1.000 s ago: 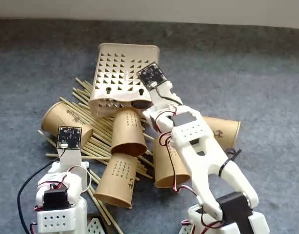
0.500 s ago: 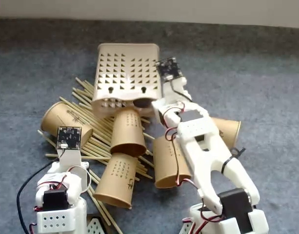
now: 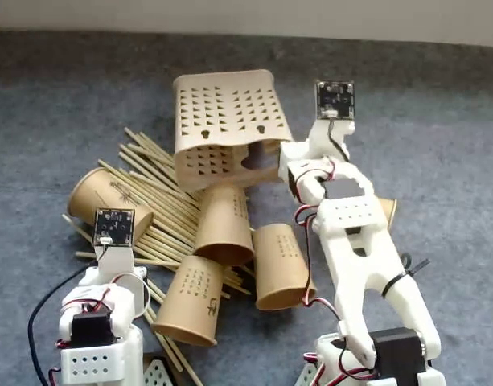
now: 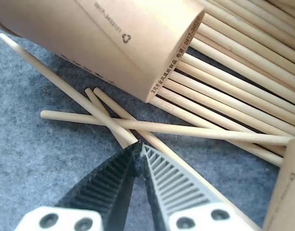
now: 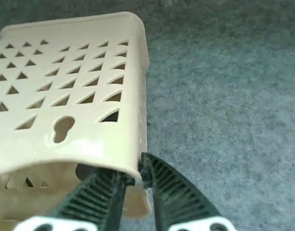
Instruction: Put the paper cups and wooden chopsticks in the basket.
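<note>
The cream perforated basket (image 3: 226, 129) lies tipped over on the grey carpet, and its rim (image 5: 89, 149) rises off the floor. My right gripper (image 3: 269, 158) (image 5: 136, 171) is shut on that rim at a corner, one finger on each side of the wall. Several brown paper cups lie on their sides: one at the left (image 3: 108, 195), one just below the basket (image 3: 224, 225), and two nearer the arms (image 3: 194, 299) (image 3: 281, 265). Wooden chopsticks (image 3: 154, 189) fan out under them. My left gripper (image 4: 139, 147) is shut, its tips at the end of one chopstick (image 4: 70, 91), beside a cup (image 4: 113, 38).
Another cup (image 3: 386, 211) shows behind the right arm (image 3: 359, 241). The left arm (image 3: 101, 322) stands at the near left, over the chopstick pile. Bare carpet (image 3: 439, 137) stretches to the right of the basket and along the far wall.
My right gripper has swung to the right with the basket rim in it, turning and lifting the basket. The cups below it have shifted slightly. The left arm has stayed still.
</note>
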Available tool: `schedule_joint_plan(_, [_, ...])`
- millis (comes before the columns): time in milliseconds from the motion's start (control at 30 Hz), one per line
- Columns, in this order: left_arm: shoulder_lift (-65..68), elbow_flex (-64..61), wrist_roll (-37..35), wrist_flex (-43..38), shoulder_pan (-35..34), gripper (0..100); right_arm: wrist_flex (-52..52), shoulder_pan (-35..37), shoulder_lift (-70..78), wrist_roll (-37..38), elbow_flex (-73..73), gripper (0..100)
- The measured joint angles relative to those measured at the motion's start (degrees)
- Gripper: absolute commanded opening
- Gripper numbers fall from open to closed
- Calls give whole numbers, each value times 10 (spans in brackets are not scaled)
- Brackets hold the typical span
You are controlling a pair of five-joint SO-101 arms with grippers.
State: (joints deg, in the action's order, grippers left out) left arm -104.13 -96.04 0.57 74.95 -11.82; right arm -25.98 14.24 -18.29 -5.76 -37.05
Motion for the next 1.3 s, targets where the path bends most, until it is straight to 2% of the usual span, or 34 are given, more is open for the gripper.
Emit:
schedule_joint_plan(700, [0,0,0,0,0,7,-391,-14,0,-1,316,6])
schedule_joint_plan(1300, [0,0,0,0,0,7,-590,-14,0,39,433,6])
